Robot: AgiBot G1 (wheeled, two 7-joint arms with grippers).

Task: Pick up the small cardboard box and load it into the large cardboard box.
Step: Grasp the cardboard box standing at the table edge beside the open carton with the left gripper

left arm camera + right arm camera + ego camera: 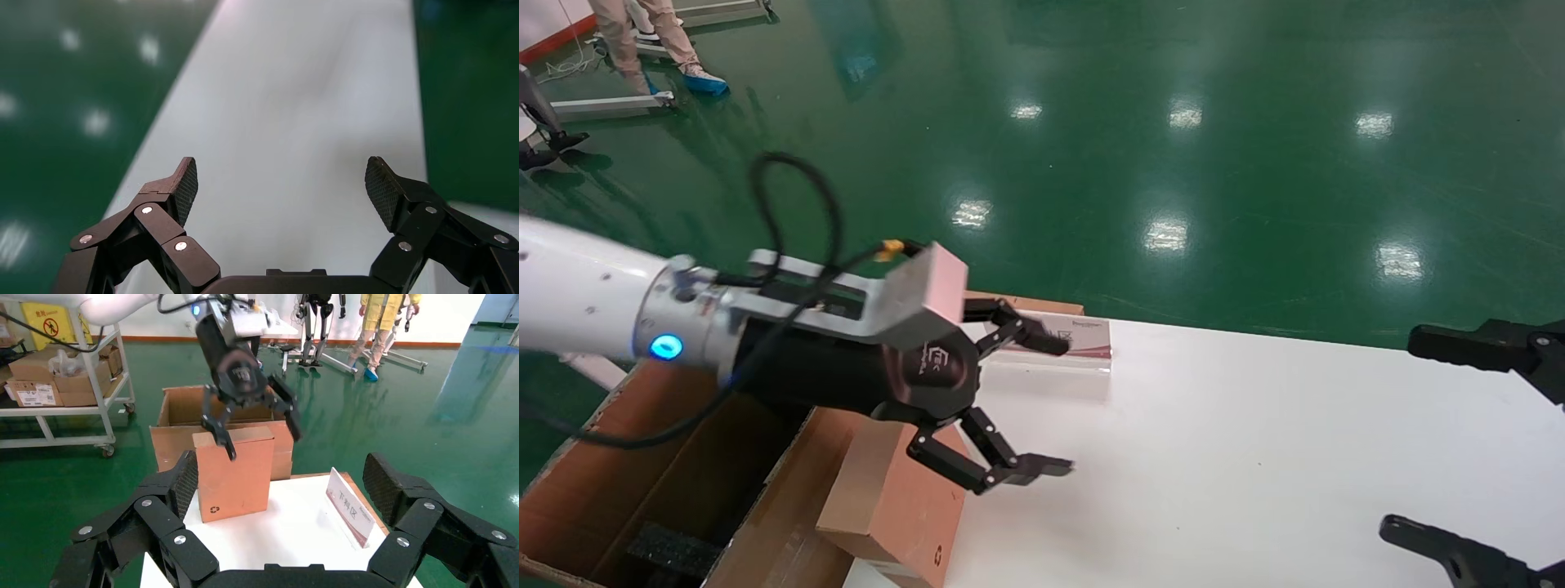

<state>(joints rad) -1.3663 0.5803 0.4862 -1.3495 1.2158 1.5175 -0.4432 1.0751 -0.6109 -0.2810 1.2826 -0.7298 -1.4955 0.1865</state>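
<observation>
Two arms show in the head view. The left arm reaches in from the left, and its pincer (pixel 1058 404) hangs above the desk's (pixel 1254 441) left edge, over the small box (pixel 895 502). Its fingers (pixel 1030 333) are spread wide and hold nothing. In the left wrist view only the bare white desk top (pixel 294 110) lies between the two ribbed pads (pixel 186 184). The right wrist view shows one fingertip of this pincer crossing in front of the small box's top edge; whether it touches cannot be told.

The right pincer (pixel 1418 433) waits at the right edge of the head view, above the desk's right part and well apart from the boxes. It too is wide open and empty.

The small box is plain brown and closed. It stands on end at the desk's left edge, with a small dark recycling mark (pixel 215 509) low on the face toward the right pincer.

The large box (pixel 641 482) stands on the green floor (pixel 1173 122), just beside the desk's left edge and behind the small box as the right wrist view has it. Its flaps are open, and a black foam block (pixel 670 549) lies inside.

A white sign (pixel 1075 335) with a dark red strip rests near the desk's far edge, beyond the left pincer.
</observation>
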